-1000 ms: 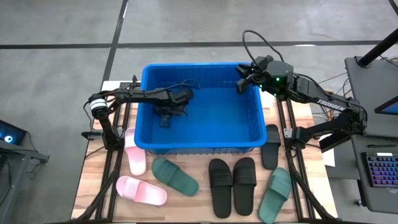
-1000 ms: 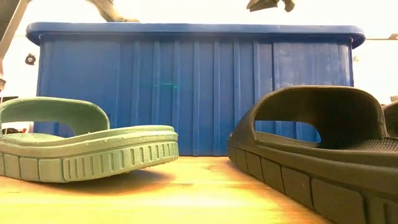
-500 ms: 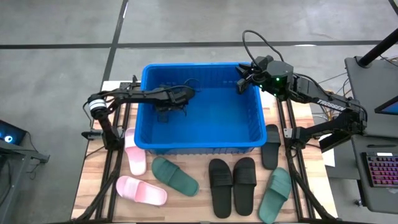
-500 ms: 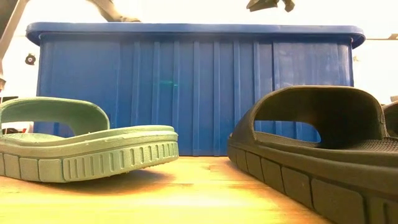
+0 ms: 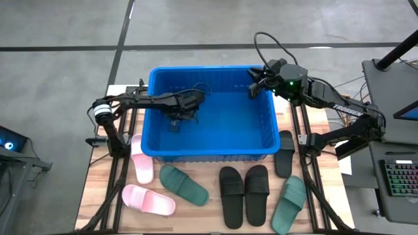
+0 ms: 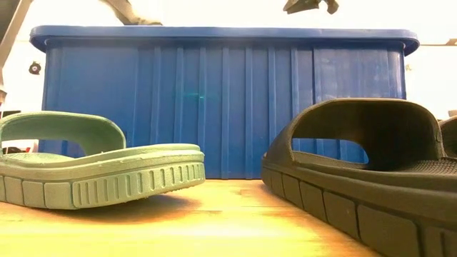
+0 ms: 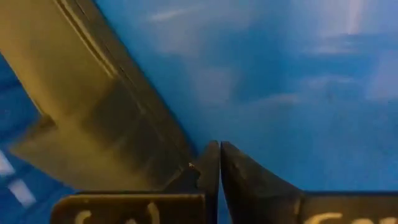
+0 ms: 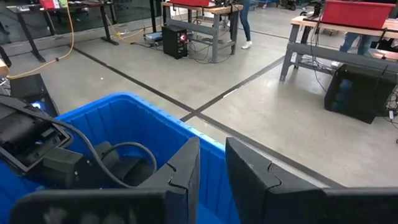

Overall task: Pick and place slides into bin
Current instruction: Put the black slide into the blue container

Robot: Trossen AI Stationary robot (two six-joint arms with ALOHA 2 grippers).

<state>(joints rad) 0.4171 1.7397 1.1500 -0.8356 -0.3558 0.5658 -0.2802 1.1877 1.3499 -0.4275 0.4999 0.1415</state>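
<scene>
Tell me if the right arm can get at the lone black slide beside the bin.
Probably yes: the black slide lies uncovered on the right arm's side; the right end effector, empty, hangs over the bin.

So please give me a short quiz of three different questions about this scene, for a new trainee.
1. True or false: the blue bin already holds a slide.
2. How many slides lie on the table?
3. Which claw is inside the bin? A) left B) right C) neither

Key:
1. True. A dark slide shows by the left claw.
2. Seven: two pink, two green, three black.
3. A. The left claw, shut, hangs inside; the right claw sits at the far right corner.
</scene>
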